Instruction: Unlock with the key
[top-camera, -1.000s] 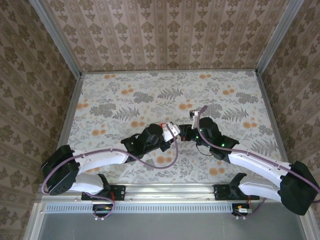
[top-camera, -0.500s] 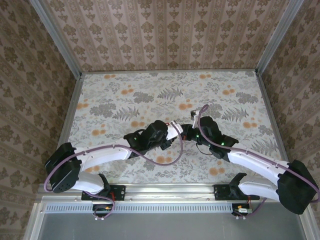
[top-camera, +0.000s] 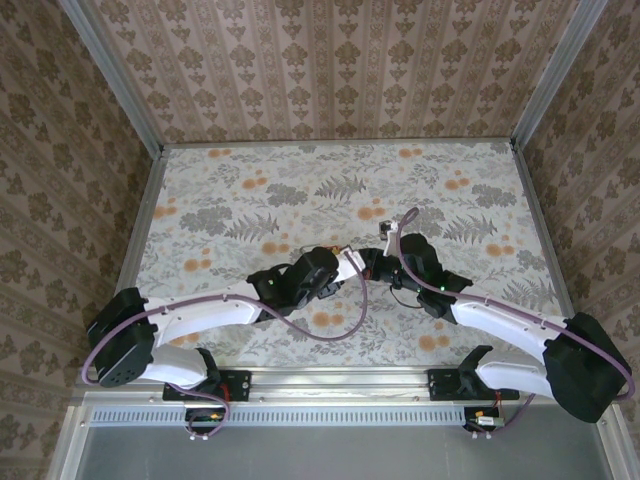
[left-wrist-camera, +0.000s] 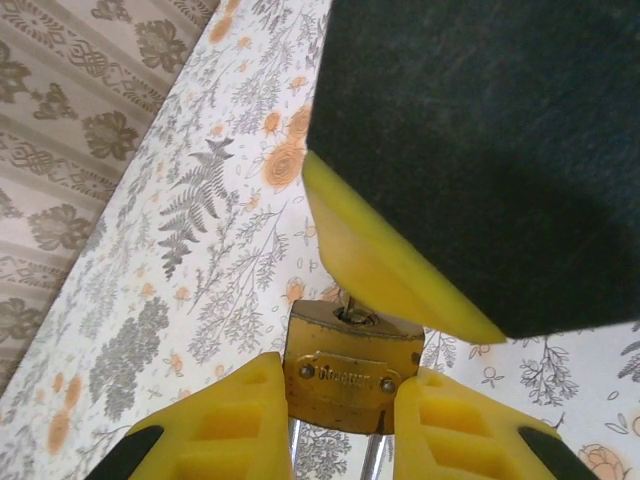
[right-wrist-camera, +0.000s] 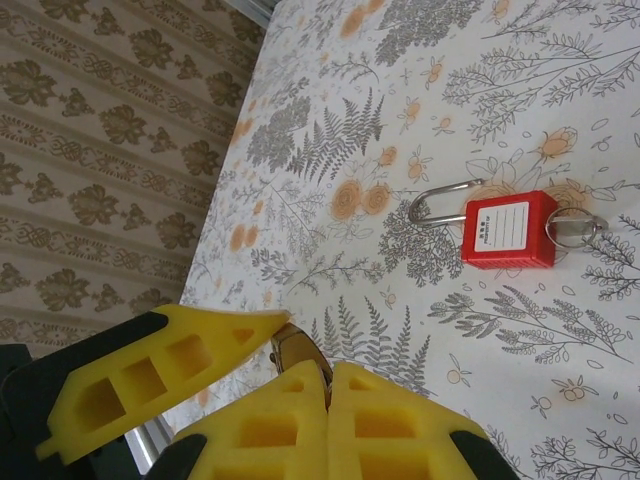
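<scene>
Key (left-wrist-camera: 347, 303) | blade tip in brass padlock (left-wrist-camera: 350, 372) keyhole, head hidden | right gripper (right-wrist-camera: 328, 378) pinched closed on it | left gripper (left-wrist-camera: 343, 380) clamping padlock body | mid surface (top-camera: 250, 170)

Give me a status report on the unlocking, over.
Left pincer shut on small brass-coloured padlock. Right pincer shut on silvery-bladed key, blade at keyhole. Red plastic padlock lies apart, not blocking.

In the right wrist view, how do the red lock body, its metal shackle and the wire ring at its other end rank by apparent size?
1. red lock body, clearly largest.
2. metal shackle.
3. wire ring, only a little smaller than the shackle; these two are close.
</scene>
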